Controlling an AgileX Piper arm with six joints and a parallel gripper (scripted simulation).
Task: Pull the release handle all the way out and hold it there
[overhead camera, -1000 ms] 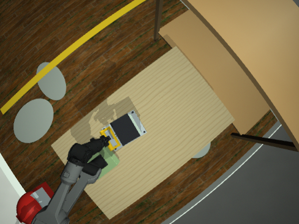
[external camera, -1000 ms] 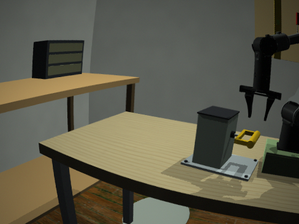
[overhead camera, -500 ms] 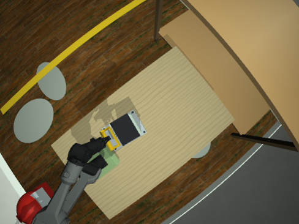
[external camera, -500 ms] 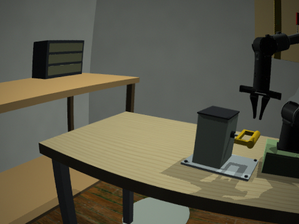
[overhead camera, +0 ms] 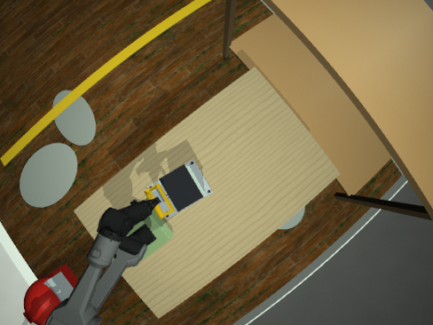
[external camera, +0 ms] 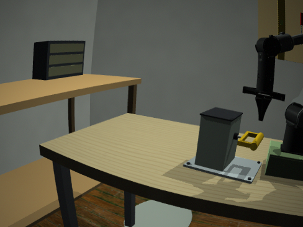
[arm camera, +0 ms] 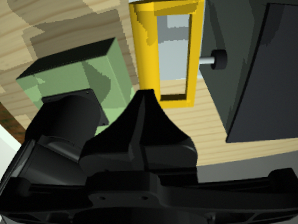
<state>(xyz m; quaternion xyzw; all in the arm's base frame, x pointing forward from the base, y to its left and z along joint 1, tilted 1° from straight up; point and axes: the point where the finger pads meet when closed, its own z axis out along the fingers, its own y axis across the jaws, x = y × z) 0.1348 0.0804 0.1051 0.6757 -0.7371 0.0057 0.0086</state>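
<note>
The claw (external camera: pixel 261 116) hangs in the air with its two fingers pressed fully together into a single point, gripping nothing. In the exterior view its tip hovers above the yellow release handle (external camera: pixel 251 139), with a plain gap between them. From the wrist camera the joined black fingers aim toward the near end of the handle's grip bar (arm camera: pixel 144 46), but contact cannot be judged from that angle.

The release handle is a yellow rectangular loop, joined by a short rod (arm camera: pixel 210 60) to the dark grey housing (external camera: pixel 218 139). In the top view the handle (overhead camera: pixel 158 200) lies at about 8 o'clock from the housing's black lid (overhead camera: pixel 180 187) (close against the box, its loop lying flat above the plate). The housing stands upright on a pale grey base plate (external camera: pixel 248 170) bolted at its corners, which rests on the light wooden table (external camera: pixel 124 139).

At about 7 o'clock from the handle in the top view sits a green block (overhead camera: pixel 161 231) under the arm's black base, just beside the base plate. On a side bench at the far left of the exterior view stands a dark drawer unit (external camera: pixel 59 59).
</note>
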